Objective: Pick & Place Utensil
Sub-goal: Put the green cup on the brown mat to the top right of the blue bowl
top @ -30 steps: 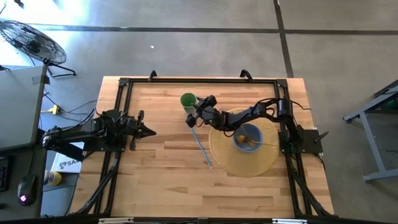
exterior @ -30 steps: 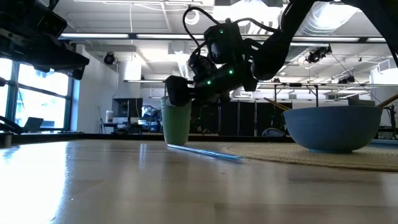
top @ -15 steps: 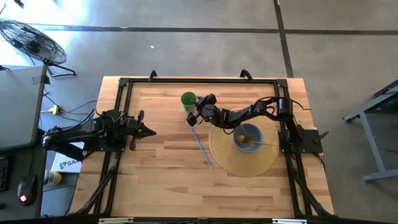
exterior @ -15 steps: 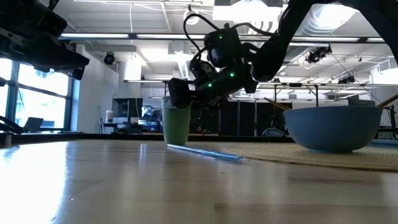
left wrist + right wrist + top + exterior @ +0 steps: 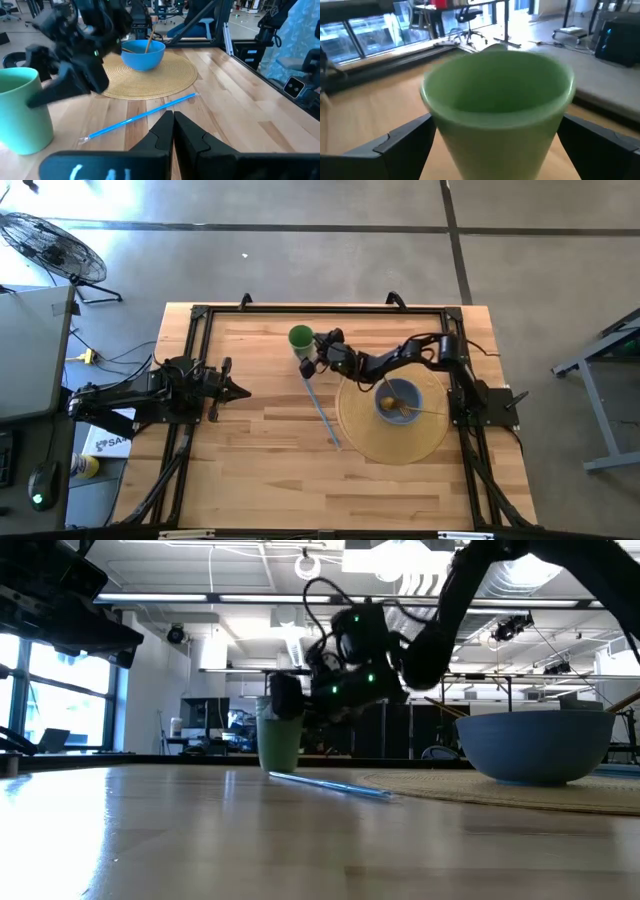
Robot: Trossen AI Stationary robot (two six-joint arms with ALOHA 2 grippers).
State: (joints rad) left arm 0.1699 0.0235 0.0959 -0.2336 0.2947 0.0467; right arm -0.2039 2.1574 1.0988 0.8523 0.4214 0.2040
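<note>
While the right gripper (image 5: 312,355) is straddling the green cup (image 5: 300,338) in the upper middle of the high view, fingers spread and not yet gripping, the blue straw (image 5: 322,412) is lying just below, running diagonally toward the woven placemat (image 5: 352,430). The left gripper (image 5: 238,390) is waiting at centre left, fingers together, much farther from both.

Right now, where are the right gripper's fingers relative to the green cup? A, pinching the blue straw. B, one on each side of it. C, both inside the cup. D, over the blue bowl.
B: in the right wrist view the right gripper has a dark finger on either side of the green cup, while the blue straw lies alone on the table.
</note>
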